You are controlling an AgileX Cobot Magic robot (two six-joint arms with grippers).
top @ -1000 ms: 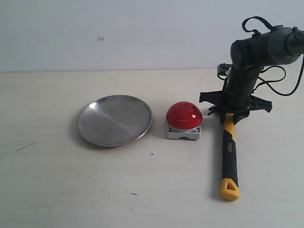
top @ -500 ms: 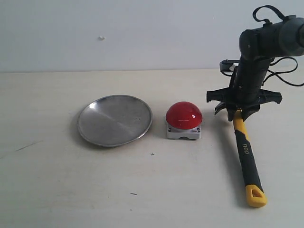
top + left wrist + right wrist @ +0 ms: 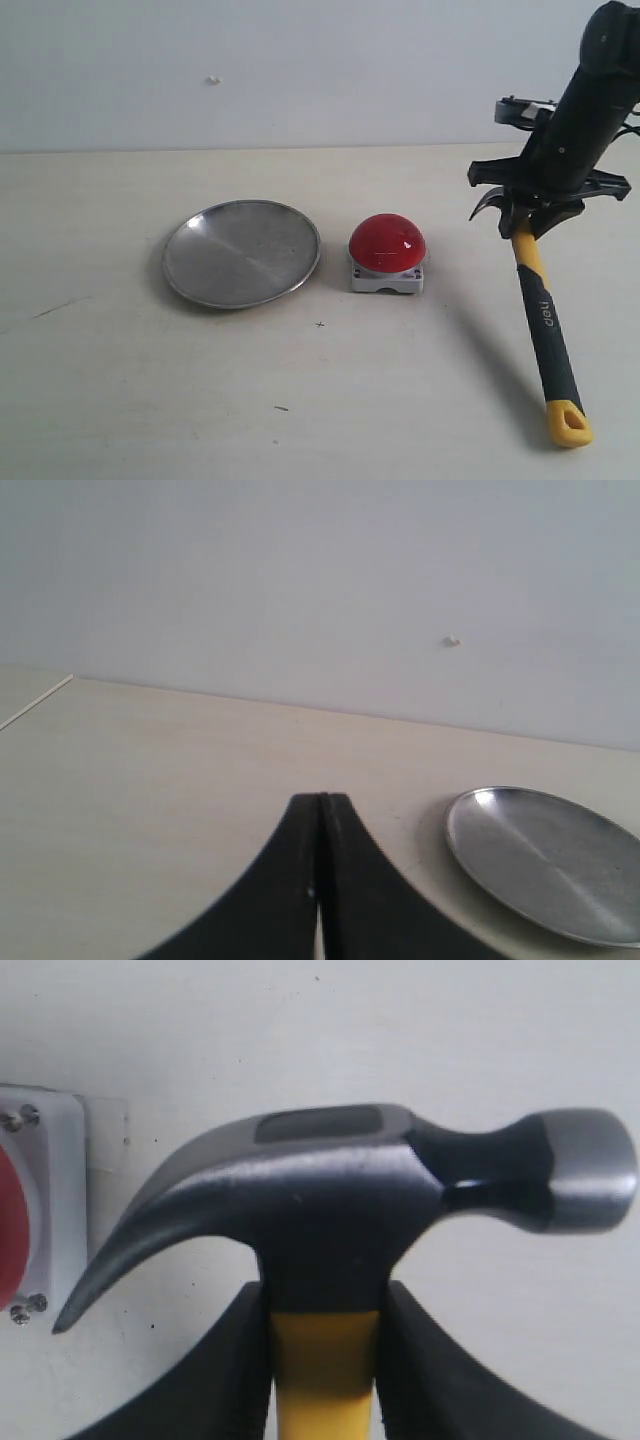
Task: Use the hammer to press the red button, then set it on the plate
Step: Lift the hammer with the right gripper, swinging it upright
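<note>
My right gripper (image 3: 527,225) (image 3: 322,1300) is shut on the hammer (image 3: 545,320) just below its dark steel head (image 3: 340,1190). The yellow-and-black handle hangs down and toward the front, ending in the yellow loop. The tool's head is off the table, to the right of the red button (image 3: 387,243), whose grey base (image 3: 45,1200) shows at the edge of the right wrist view beside the claw tip. The silver plate (image 3: 242,252) (image 3: 545,860) lies left of the button. My left gripper (image 3: 321,802) is shut on nothing, above the table near the plate.
A pale wooden table (image 3: 130,380) carries everything, with a plain white wall (image 3: 300,70) behind it. The right arm (image 3: 590,100) leans in from the upper right with cables behind it.
The right gripper has carried the hammer's head up and to the right, away from the button. The handle has swung outward, its looped end now further right.
</note>
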